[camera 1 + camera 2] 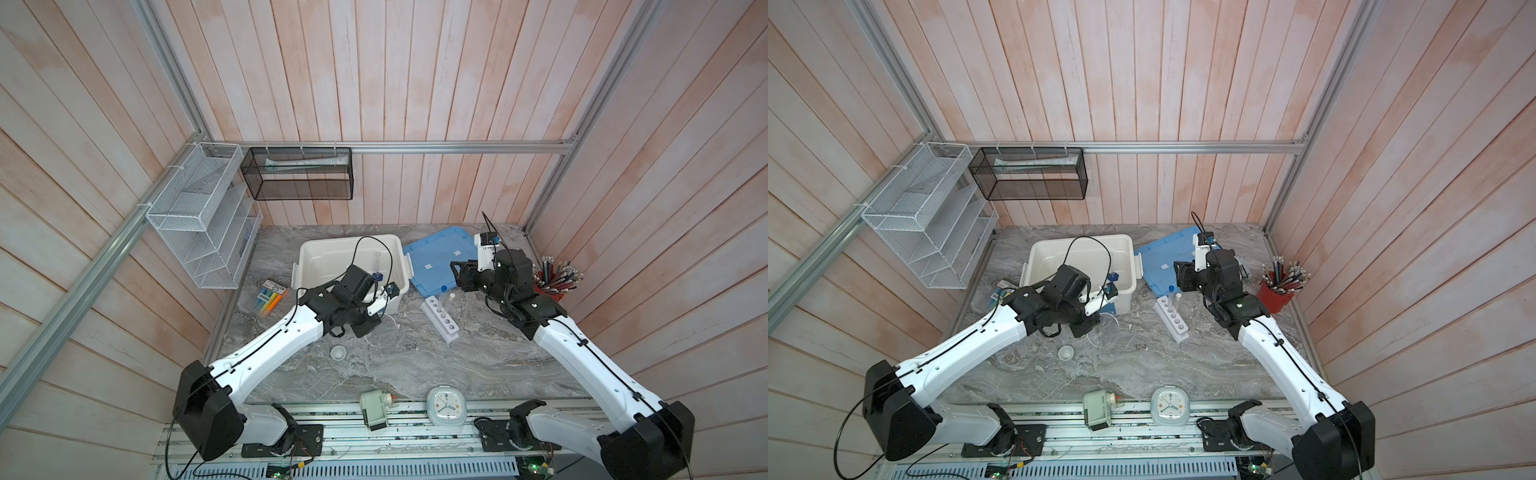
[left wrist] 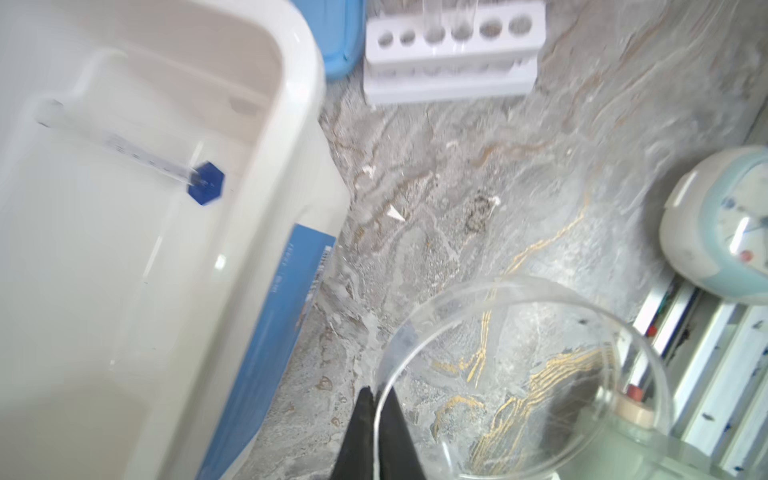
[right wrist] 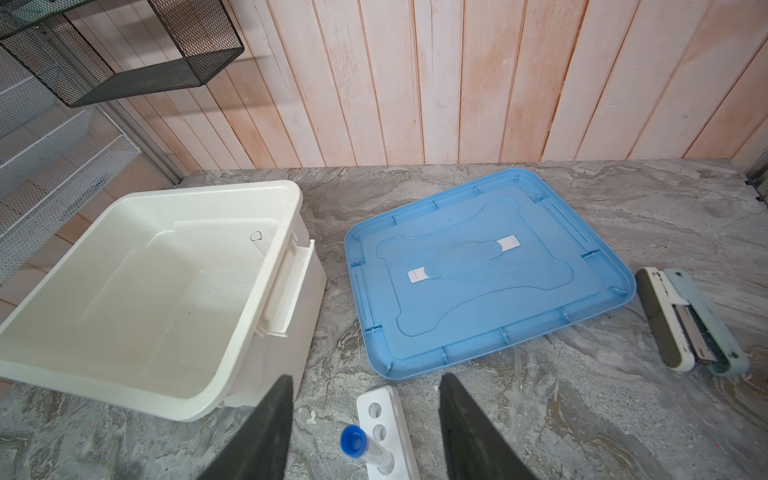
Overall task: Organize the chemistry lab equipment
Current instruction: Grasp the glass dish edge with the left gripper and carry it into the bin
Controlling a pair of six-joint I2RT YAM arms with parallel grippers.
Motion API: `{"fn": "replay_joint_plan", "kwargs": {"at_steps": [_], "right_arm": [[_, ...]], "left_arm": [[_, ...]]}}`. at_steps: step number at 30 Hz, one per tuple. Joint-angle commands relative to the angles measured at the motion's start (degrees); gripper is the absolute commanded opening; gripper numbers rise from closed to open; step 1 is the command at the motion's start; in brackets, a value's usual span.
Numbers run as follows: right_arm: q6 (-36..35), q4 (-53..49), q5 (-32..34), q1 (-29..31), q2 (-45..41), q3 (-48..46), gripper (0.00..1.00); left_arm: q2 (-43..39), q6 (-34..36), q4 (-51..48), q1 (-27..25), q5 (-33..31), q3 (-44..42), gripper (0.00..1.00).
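Plainly: left pincer (image 2: 376, 415) clamped on dish (image 2: 519, 382) rim beside bin (image 2: 291, 83); right pincer (image 3: 366, 378) apart, empty, near rack (image 3: 384, 415) holding blue-capped tube (image 3: 353, 440). Cylinder (image 2: 124, 145) sat in bin.

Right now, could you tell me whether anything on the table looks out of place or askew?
Nothing looks spilled or broken. The blue lid lies off the white bin, apparently underside up on the table beside it, and the white rack sits at a slant to the table edge.

Blue-capped tube (image 1: 1170, 293) upright in white rack (image 1: 1179, 331)
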Motion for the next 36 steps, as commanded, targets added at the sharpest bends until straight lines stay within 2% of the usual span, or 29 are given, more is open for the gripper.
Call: {"fn": "replay_joint_plan", "kwargs": {"at_steps": [1, 4, 8, 12, 14, 19, 27, 36], "right_arm": [[0.85, 0.99, -0.92, -0.2, 0.01, 1.22, 0.57], [0.87, 1.05, -1.15, -0.15, -0.03, 1.36, 0.57], [0.91, 1.27, -1.35, -0.2, -0.26, 1.43, 0.57], [1.18, 1.75, -1.83, -0.2, -0.08, 1.2, 0.57], [1.43, 2.11, -2.19, -0.2, 0.01, 1.13, 0.57], [1.84, 2.6, -2.64, -0.22, 0.35, 1.0, 0.56], [1.88, 2.57, -2.31, -0.24, 0.87, 1.45, 0.56], [2.73, 3.61, -3.4, -0.28, 2.62, 1.08, 0.56]], "left_arm": [[-3.12, -3.11, -3.7, -0.03, -2.67, 3.12, 0.07], [-3.3, -6.01, -3.53, 3.71, -3.95, 6.53, 0.09], [-2.24, -10.13, -2.76, 11.9, -3.65, 11.2, 0.09], [2.07, -12.9, -2.35, 19.32, -1.16, 16.57, 0.09], [5.4, -13.02, -2.57, 21.14, -0.62, 18.9, 0.09], [14.06, -12.69, -1.88, 21.8, -5.1, 20.66, 0.09], [20.52, -14.68, 0.42, 22.12, -3.23, 20.25, 0.07], [26.09, -17.67, 2.37, 22.63, -5.62, 21.14, 0.07]]}}
